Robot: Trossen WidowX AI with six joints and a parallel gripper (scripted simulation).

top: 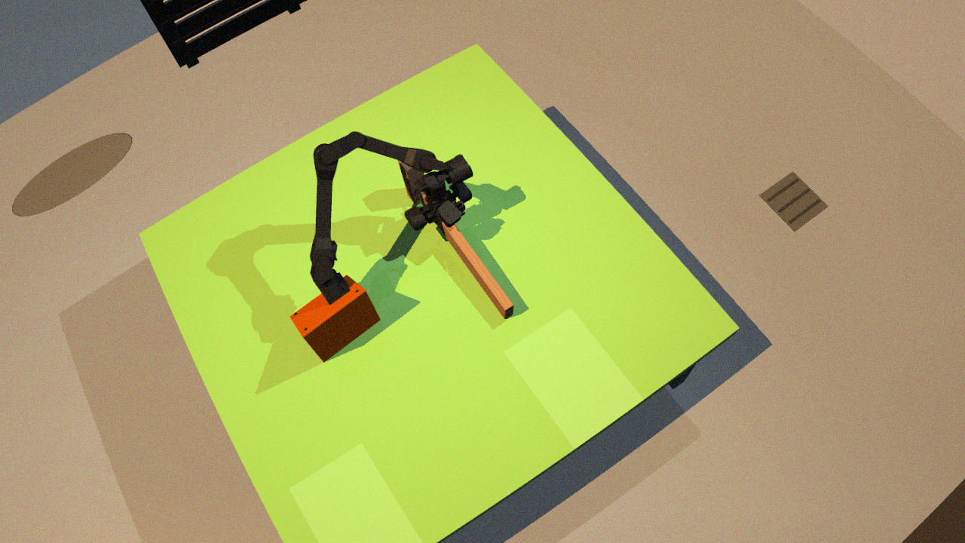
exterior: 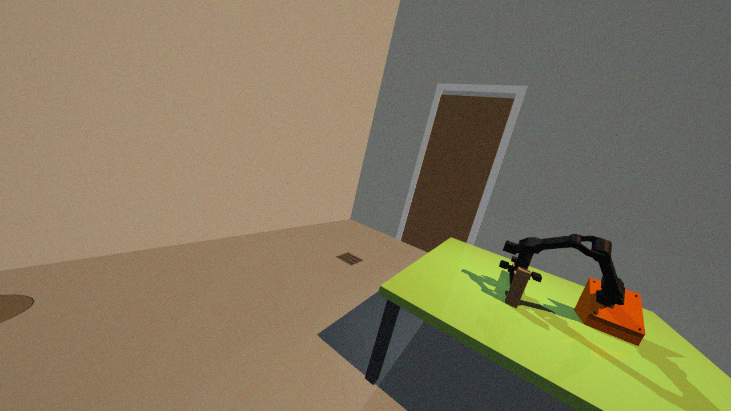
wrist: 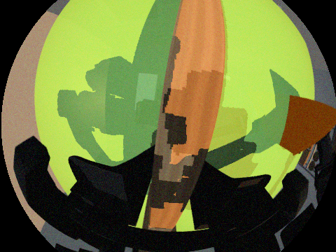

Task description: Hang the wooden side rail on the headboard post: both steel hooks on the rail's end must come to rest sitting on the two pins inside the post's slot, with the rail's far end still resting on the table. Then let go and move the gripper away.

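The black six-joint arm (top: 323, 202) (exterior: 574, 241) arches up and over. Its parallel-jaw gripper (top: 437, 219) (exterior: 512, 286) (wrist: 171, 150) points down, fingers closed on something.

one black arm (top: 324, 202) (exterior: 606, 260) showing, one orange base block (top: 341, 325) (exterior: 621, 319) (wrist: 306, 122) supporting it, one green table (top: 540, 202) (exterior: 449, 301) (wrist: 266, 35) standing, one wooden rail (top: 479, 270) (wrist: 203, 49) upright, one brown door (exterior: 460, 168) appearing, one floor grate (top: 792, 200) (exterior: 349, 258) showing, one black slatted rack (top: 182, 55) poking in

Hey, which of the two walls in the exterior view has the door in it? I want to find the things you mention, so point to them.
The grey wall (exterior: 613, 132): it frames a brown door (exterior: 460, 173); the beige one (exterior: 179, 117) shows none.
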